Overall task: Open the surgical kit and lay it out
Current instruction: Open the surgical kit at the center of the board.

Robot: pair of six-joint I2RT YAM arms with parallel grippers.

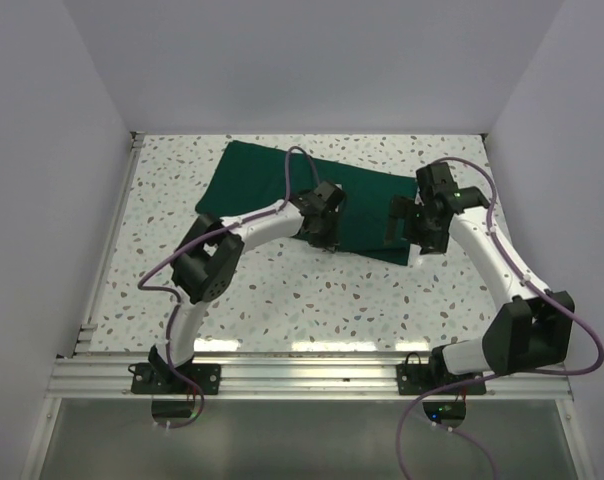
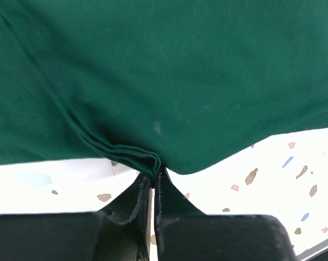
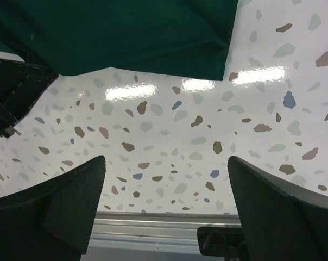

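Note:
The dark green cloth wrap (image 1: 262, 175) lies folded on the speckled table, at the middle back. My left gripper (image 1: 322, 238) is at its near edge and is shut on a folded layered hem of the cloth (image 2: 147, 160), fingertips (image 2: 153, 179) pinched together. My right gripper (image 1: 402, 228) is at the cloth's near right corner (image 3: 207, 54), open and empty above the bare table, its point ahead of the right finger. No steel tray or instruments show; they are hidden or out of view.
The terrazzo table (image 1: 312, 300) ends at an aluminium rail (image 1: 312, 375) along the near edge, also in the right wrist view (image 3: 164, 228). White walls close in the back and both sides. Purple cables (image 1: 292, 165) loop over the arms.

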